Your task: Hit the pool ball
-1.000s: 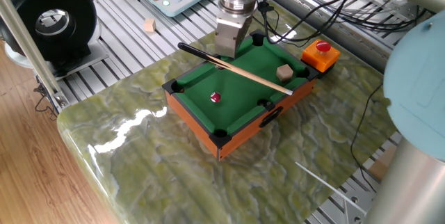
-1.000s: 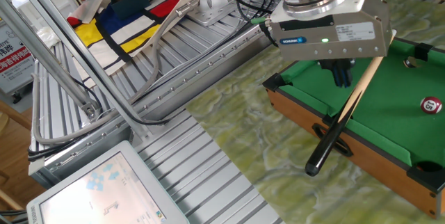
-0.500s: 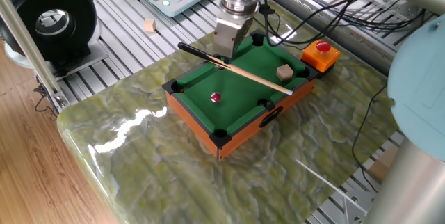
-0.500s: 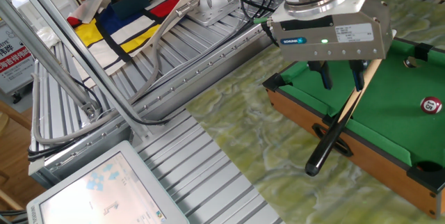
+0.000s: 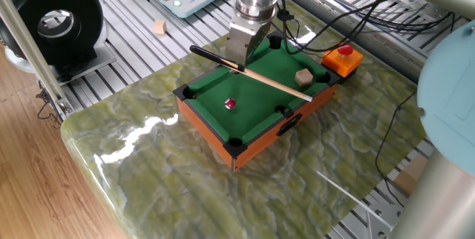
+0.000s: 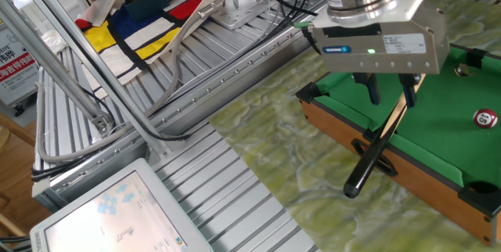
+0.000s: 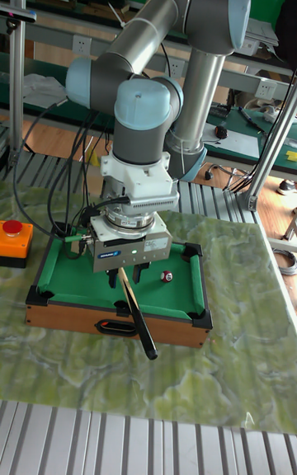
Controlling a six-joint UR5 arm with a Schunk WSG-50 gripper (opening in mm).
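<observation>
The pool ball (image 5: 229,104), tiny and dark red with a white spot, lies on the green felt of the small pool table (image 5: 211,131). It also shows as the ball (image 6: 487,117) and the ball (image 7: 166,275). A cue stick (image 5: 267,81) with a black butt (image 6: 362,175) lies across the table, resting on its rim. My gripper (image 6: 390,91) hangs open over the cue near the far rim, its fingers (image 6: 372,88) apart. The cue runs close to one finger. The ball is well clear of the gripper (image 5: 239,59).
A tan wooden cube (image 5: 303,77) sits on the felt near the far corner. An orange box with a red button (image 5: 343,57) stands beside the table. Another small cube (image 5: 159,27) lies on the slatted bench. Cables trail behind the arm.
The gripper's fingers have spread apart and the gripper has shifted slightly along the table. The cue and the ball lie where they were.
</observation>
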